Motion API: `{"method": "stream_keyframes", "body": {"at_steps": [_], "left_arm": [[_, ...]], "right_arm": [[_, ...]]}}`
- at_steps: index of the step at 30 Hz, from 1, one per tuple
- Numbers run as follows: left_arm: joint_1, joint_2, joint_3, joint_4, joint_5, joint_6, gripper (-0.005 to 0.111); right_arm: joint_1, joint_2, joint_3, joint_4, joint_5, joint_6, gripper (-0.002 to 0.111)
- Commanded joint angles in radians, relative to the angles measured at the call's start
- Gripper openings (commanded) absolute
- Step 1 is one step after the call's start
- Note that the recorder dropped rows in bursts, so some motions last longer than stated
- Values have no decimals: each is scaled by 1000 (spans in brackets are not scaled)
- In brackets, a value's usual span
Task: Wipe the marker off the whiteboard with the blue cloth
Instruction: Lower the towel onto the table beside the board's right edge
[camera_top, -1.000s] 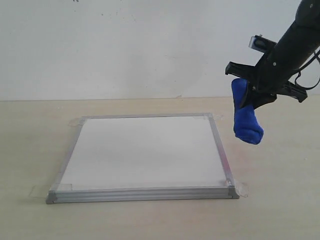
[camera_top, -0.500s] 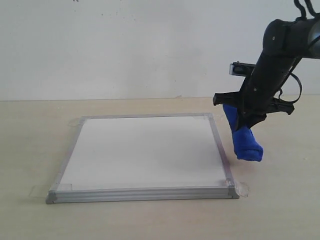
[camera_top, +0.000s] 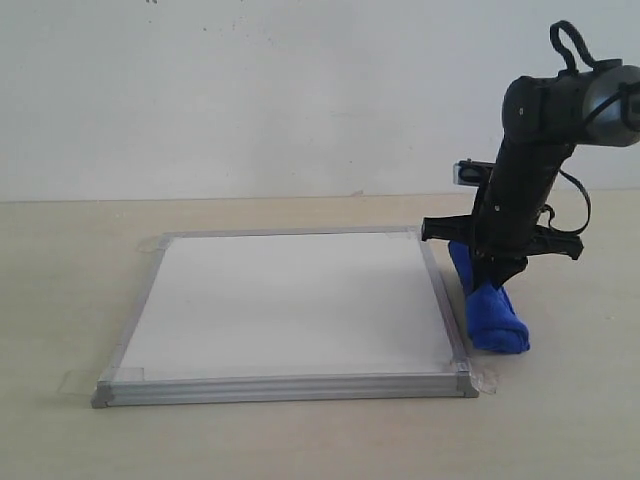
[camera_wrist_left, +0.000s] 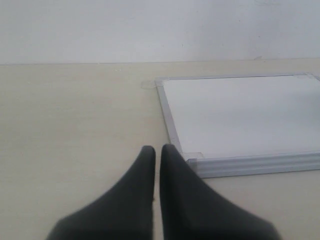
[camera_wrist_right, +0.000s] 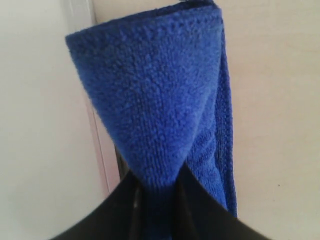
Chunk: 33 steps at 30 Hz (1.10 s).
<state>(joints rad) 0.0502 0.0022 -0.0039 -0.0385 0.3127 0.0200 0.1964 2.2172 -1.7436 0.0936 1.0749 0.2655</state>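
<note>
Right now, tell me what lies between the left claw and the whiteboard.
Only bare table separates the left claw from the whiteboard, per the left wrist view.

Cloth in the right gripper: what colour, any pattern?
The cloth is plain deep blue, no pattern; the right wrist view shows it best.

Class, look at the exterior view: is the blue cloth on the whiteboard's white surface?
No, the cloth, held by the right gripper, is beside the whiteboard, not on it.
</note>
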Motion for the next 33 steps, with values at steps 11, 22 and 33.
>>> {"method": "stream_keyframes", "body": {"at_steps": [11,22,33], "left_arm": [[-2,-2,4,-2,-6,-5,4],[-2,-2,4,-2,-6,-5,4],[-2,-2,4,-2,-6,-5,4]], "right_arm": [[2,18,-2,-3,-91,10,-1],[5,31,-2,0,-104,-46,-1],[5,31,-2,8,-65,-98,-1]]}}
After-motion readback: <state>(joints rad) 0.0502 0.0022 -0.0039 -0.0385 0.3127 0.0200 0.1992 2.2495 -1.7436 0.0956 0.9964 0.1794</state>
